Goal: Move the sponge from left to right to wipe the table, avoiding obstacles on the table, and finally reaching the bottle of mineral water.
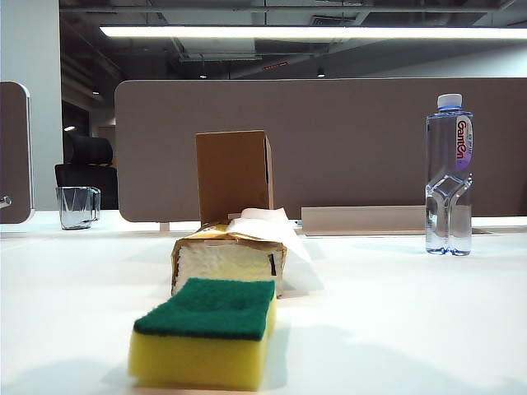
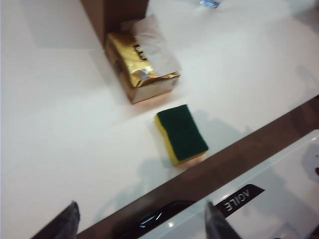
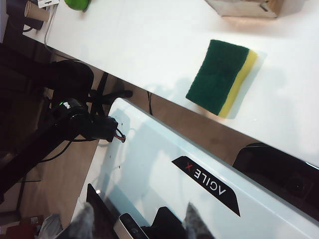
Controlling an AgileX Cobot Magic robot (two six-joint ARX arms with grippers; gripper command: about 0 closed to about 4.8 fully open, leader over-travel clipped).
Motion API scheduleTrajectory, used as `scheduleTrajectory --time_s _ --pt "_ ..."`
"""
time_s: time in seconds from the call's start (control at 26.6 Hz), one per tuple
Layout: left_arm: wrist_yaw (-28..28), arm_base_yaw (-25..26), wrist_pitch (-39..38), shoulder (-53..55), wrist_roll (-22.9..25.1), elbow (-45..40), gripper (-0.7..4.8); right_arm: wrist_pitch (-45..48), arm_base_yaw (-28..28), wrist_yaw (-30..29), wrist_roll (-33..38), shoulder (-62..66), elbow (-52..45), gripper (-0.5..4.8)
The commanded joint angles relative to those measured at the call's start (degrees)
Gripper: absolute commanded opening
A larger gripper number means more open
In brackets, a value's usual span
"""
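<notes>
The sponge (image 1: pixel 206 329), yellow foam with a dark green top, lies on the white table (image 1: pixel 412 313) near its front edge. Behind it are the obstacles: a gold tissue pack (image 1: pixel 230 259) with a sheet sticking out, and behind that a brown cardboard box (image 1: pixel 235 173). The bottle of mineral water (image 1: pixel 449 177) stands far right. Neither gripper shows in the exterior view. My left gripper (image 2: pixel 142 224) is open and empty, held back above the table edge, well short of the sponge (image 2: pixel 182 133) and tissue pack (image 2: pixel 142 69). My right gripper (image 3: pixel 139 224) is half open and empty over the robot's base, away from the sponge (image 3: pixel 222 77).
A clear glass cup (image 1: pixel 78 206) stands at the far left, in front of the gap between two partitions. The brown floor before the table and the robot's white base (image 3: pixel 164 164) lie under the wrists. A green object (image 3: pixel 77 4) and a paper cup (image 3: pixel 37 11) sit at a far corner.
</notes>
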Motion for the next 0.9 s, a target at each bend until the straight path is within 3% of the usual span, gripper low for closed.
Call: scheduleTrajectory --time_s 0.04,0.26,0.53,0.9 --pt "1.86 0.04 -0.22 -1.16 -1.05 0.17 3.22 -0.15 0.07 -0.09 -0.35 0.28 0.02 2.40" --pt "5.92 -0.02 -0.20 -3.06 -3.39 0.13 3.22 1.22 0.37 -0.11 0.52 0.74 -4.55 2.43" --pt "5.88 -0.02 -0.22 -3.83 -3.32 0.04 3.18 7.48 1.25 -0.07 3.69 0.74 -10.49 2.43" --pt "7.82 -0.09 -0.22 -6.34 -3.58 -3.43 3.18 16.70 14.10 11.56 9.55 4.72 -11.65 2.43"
